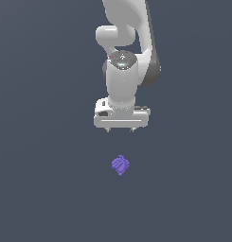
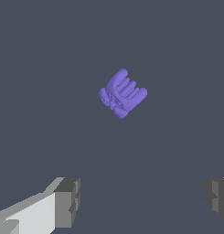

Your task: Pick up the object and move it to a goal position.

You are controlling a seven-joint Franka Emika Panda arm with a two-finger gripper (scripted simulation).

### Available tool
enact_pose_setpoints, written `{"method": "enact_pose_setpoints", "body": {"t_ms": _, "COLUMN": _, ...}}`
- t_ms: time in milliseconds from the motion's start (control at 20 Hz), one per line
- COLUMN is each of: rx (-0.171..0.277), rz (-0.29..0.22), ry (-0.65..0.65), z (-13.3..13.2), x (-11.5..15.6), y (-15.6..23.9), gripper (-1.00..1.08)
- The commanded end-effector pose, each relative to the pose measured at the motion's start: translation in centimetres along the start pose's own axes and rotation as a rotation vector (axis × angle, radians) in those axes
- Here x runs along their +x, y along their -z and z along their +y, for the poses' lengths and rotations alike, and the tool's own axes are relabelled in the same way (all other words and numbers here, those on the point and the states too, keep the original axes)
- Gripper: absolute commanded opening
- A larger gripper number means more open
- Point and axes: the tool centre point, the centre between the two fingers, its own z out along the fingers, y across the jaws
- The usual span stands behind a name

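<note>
My gripper (image 1: 120, 129) hangs in the air above a flat dark gray floor (image 1: 41, 189). It points straight down. My white arm (image 1: 129, 33) comes in from the top of the exterior view and bends down to it. My two fingers (image 2: 67, 201) are spread wide apart, with a big gap between them, and nothing is in that gap. In the exterior view I can only see two tiny tips poking out under the white gripper body. In the wrist view one finger looks gray and blocky with a white part behind it, and the other finger shows only a little at the edge of the picture. The object (image 1: 120, 165) is a small purple lumpy thing. It lies on the floor below my gripper, and it is not touching my fingers at all. In the exterior view it sits right under the gripper, lined up with the middle of it. In the wrist view the object (image 2: 122, 93) looks bigger, and I can see long rounded ridges side by side on one part of it and smaller bumps bunched up on another part. It sits turned at a slant. The floor around it is plain and the same dark color all over.
</note>
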Motion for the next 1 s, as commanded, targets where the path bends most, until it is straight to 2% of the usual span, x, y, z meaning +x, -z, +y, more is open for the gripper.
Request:
{"method": "enact_pose_setpoints", "body": {"t_ms": 0, "rx": 0.000, "rz": 0.000, "ry": 0.000, "z": 0.0, "x": 0.0, "y": 0.0, "gripper": 1.00}}
{"method": "enact_pose_setpoints", "body": {"t_ms": 150, "rx": 0.002, "rz": -0.003, "ry": 0.016, "z": -0.7, "x": 0.0, "y": 0.1, "gripper": 1.00}}
{"method": "enact_pose_setpoints", "body": {"t_ms": 400, "rx": 0.009, "rz": -0.013, "ry": 0.072, "z": -3.3, "x": -0.2, "y": 0.3, "gripper": 1.00}}
{"method": "enact_pose_setpoints", "body": {"t_ms": 950, "rx": 0.007, "rz": -0.015, "ry": 0.122, "z": -3.2, "x": 0.5, "y": -0.3, "gripper": 1.00}}
